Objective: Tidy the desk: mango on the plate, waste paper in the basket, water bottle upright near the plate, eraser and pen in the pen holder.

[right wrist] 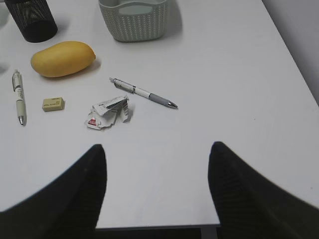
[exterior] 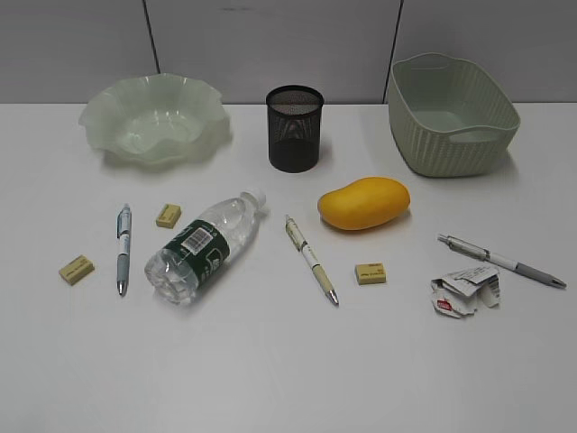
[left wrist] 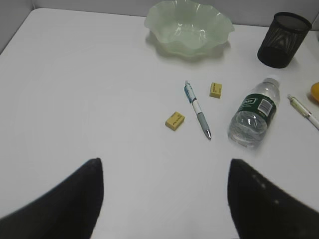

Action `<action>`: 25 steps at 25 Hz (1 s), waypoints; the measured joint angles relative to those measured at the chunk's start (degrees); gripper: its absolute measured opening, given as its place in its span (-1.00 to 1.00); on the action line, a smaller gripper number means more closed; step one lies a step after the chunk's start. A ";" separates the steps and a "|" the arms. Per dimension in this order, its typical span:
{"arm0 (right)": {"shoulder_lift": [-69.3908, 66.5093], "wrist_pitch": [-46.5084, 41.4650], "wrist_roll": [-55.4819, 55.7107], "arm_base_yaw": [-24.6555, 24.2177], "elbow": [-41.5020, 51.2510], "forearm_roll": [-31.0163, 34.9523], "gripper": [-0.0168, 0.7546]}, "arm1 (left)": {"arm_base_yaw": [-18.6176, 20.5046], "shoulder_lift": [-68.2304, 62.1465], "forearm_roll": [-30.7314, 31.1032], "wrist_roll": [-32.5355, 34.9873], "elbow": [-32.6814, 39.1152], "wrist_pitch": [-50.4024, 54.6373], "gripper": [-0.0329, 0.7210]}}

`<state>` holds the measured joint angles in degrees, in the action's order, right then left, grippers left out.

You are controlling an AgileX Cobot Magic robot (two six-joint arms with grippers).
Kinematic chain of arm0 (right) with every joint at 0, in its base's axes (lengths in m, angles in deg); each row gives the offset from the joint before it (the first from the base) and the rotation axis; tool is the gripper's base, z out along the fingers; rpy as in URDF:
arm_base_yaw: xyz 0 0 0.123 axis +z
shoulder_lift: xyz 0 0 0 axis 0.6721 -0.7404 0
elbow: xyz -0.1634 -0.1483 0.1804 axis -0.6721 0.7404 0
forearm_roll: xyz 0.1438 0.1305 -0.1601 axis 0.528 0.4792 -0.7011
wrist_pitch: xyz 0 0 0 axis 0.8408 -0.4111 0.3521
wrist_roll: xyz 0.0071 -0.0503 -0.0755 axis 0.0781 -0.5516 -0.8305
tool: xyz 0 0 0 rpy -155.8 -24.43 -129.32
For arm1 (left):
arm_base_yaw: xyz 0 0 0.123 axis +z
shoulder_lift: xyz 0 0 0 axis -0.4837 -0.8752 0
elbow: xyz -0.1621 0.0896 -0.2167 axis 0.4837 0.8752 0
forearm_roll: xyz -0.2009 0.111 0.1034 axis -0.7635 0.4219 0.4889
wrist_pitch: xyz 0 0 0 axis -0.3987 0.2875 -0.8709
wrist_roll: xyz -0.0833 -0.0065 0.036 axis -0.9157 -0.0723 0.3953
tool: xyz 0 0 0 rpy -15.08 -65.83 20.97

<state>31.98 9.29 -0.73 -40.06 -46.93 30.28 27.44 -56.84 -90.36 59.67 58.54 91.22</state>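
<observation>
On the white desk (exterior: pixel 288 361) the water bottle (exterior: pixel 206 245) lies on its side left of centre. The mango (exterior: pixel 363 203) rests right of it, in front of the black mesh pen holder (exterior: pixel 294 128). The wavy plate (exterior: pixel 153 117) stands back left and the ribbed basket (exterior: pixel 451 113) back right, both with nothing inside. The waste paper (exterior: pixel 465 290) lies front right. Three pens (exterior: pixel 123 248) (exterior: pixel 311 258) (exterior: pixel 501 261) and three yellow erasers (exterior: pixel 168 215) (exterior: pixel 77 269) (exterior: pixel 370 273) lie scattered. My left gripper (left wrist: pixel 165 161) and right gripper (right wrist: pixel 157 145) hover open and hold nothing, near the desk's front.
A grey partition wall runs behind the desk. The desk's right edge (right wrist: pixel 294 55) and front edge (right wrist: pixel 159 226) show in the right wrist view. Bare tabletop lies between each gripper and the objects.
</observation>
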 joint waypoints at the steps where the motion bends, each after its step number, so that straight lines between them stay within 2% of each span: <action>1: 0.00 0.00 0.00 0.00 0.00 0.00 0.36 | 0.00 0.00 0.04 0.00 0.00 0.00 0.65; 25: 0.00 0.00 0.00 0.00 0.00 0.00 0.36 | 0.00 -0.20 -0.01 0.00 0.00 -0.07 0.64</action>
<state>31.98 9.29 -0.73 -40.06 -46.93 30.28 27.44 -57.04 -90.37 59.67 58.54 91.15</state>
